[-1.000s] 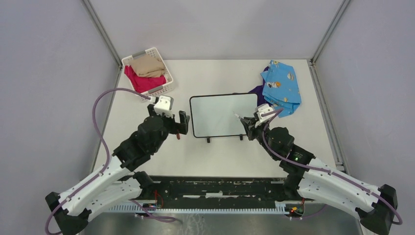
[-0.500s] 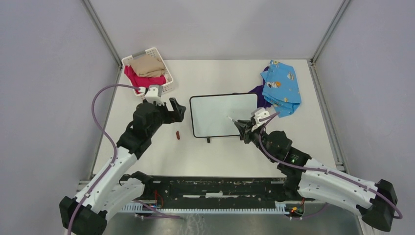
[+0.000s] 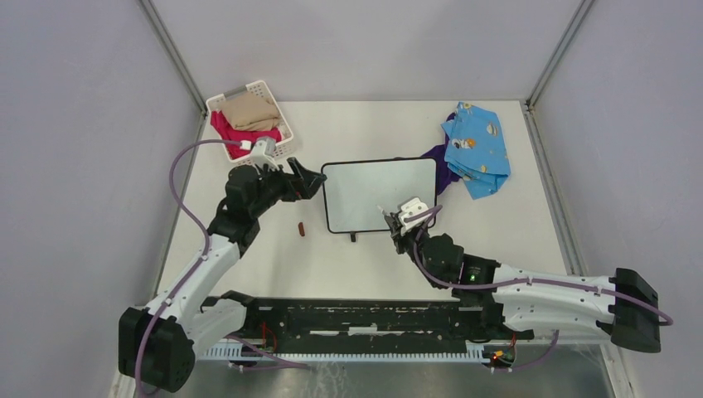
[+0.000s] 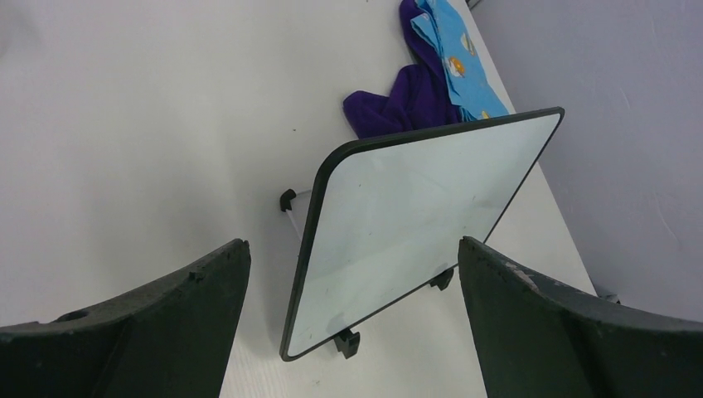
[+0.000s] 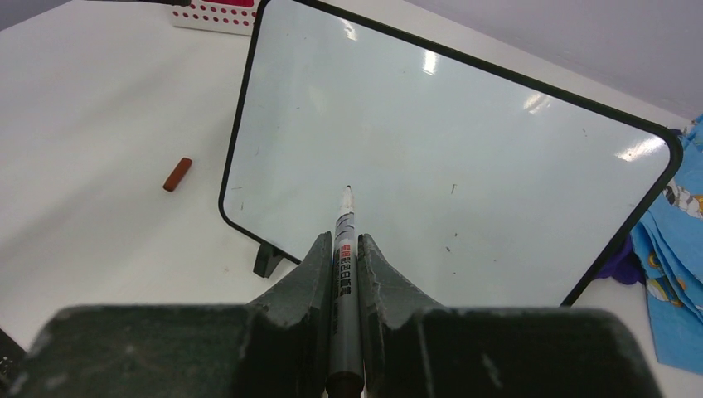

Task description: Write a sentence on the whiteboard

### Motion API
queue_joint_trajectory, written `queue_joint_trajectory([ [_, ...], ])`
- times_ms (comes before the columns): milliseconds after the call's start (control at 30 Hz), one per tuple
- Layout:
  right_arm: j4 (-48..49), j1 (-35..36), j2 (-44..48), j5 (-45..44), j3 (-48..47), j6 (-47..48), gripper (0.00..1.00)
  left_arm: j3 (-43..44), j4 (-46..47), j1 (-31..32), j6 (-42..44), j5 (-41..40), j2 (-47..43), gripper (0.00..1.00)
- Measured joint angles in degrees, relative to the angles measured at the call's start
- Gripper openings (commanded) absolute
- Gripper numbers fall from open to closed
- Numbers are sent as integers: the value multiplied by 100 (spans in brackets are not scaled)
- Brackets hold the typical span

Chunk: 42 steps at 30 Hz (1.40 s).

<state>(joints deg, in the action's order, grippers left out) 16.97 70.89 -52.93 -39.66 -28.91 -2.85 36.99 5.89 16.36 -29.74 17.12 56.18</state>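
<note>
A marker [image 5: 345,224] is clamped in the right gripper [image 5: 340,249], tip aimed at the blank whiteboard [image 5: 464,141] for writing — the left gripper [image 3: 303,179] is held spread nearby, presumably for steadying.

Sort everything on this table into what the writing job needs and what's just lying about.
Job: whiteboard; marker; right gripper holding it.

Lying about: white basket of clothes; blue patterned cloth; purple cloth; small reddish-brown piece, possibly the marker's cap.
</note>
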Motion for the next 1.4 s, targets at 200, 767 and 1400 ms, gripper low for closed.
queue_joint_trajectory([
  [200,31,-2,-144,-271,-31,-175,0,0,223,-96,0,111,275,96],
  [767,188,-2,511,372,-17,146,0,2076,-2096,-155,-345,-2111,-133,100],
  [1400,181,-2,1362,389,240,175,0,649,-595,70,1368,-3296,-643,100],
])
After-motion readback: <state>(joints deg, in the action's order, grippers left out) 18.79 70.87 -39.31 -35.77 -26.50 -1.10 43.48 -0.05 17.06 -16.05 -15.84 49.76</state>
